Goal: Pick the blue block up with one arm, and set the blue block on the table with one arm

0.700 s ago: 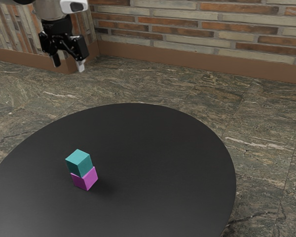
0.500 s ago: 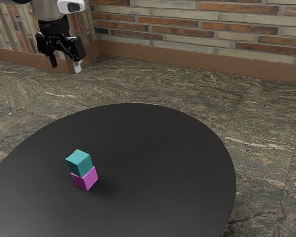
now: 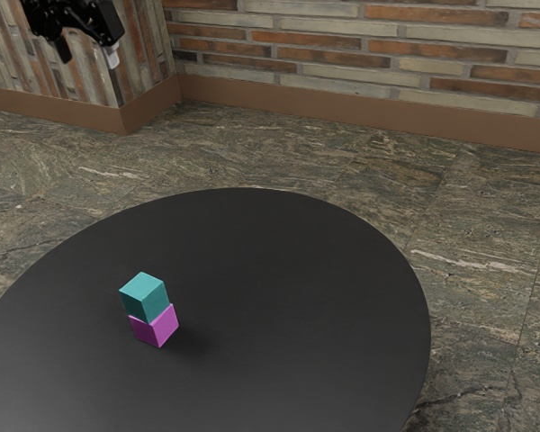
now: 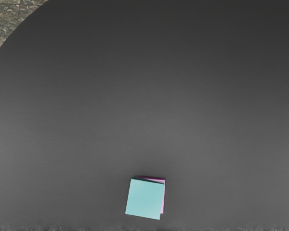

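Round black bench [image 3: 297, 270] is carrying the pink block [image 3: 163, 329], with the blue block [image 3: 145, 293] sitting slightly askew on top. Past them the tool [image 3: 89, 59] is hanging high, spread and empty, so I'd be squaring it to the blue sides, lowering straight and pinching only that one, lol.

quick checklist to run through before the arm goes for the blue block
1. Gripper open: ok, fingers apart.
2. Gripper holding nothing: ok.
3. Blue block uncovered on top: ok.
4. Gripper down at the blue block: not ok, it hangs well above it.
5. Blue block squared up on the purple block: not ok, slightly offset.
6. Fingers lined up with the blue block's sides: cannot tell.
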You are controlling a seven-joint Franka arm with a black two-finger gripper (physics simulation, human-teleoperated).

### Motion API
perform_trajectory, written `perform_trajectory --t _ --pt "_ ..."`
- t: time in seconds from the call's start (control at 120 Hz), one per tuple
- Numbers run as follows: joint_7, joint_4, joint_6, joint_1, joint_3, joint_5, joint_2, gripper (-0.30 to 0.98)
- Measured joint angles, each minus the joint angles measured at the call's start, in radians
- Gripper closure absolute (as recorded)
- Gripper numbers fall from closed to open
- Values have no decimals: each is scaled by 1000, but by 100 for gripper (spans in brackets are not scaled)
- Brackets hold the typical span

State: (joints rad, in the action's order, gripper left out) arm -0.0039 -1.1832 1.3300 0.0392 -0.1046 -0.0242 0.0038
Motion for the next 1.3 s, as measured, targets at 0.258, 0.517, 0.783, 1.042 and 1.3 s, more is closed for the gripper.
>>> perform_trajectory --t 0.258,0.517,0.783,1.042,1.3 --pt "0 -74 23 -47 44 -6 8 0" --pt "1 -688 350 27 149 -1 -117 0" --pt "6 -929 604 -55 192 -19 -146 0" --pt "26 -1102 744 -129 220 -26 -204 0" --pt "47 -1247 817 -151 221 -20 -268 0"
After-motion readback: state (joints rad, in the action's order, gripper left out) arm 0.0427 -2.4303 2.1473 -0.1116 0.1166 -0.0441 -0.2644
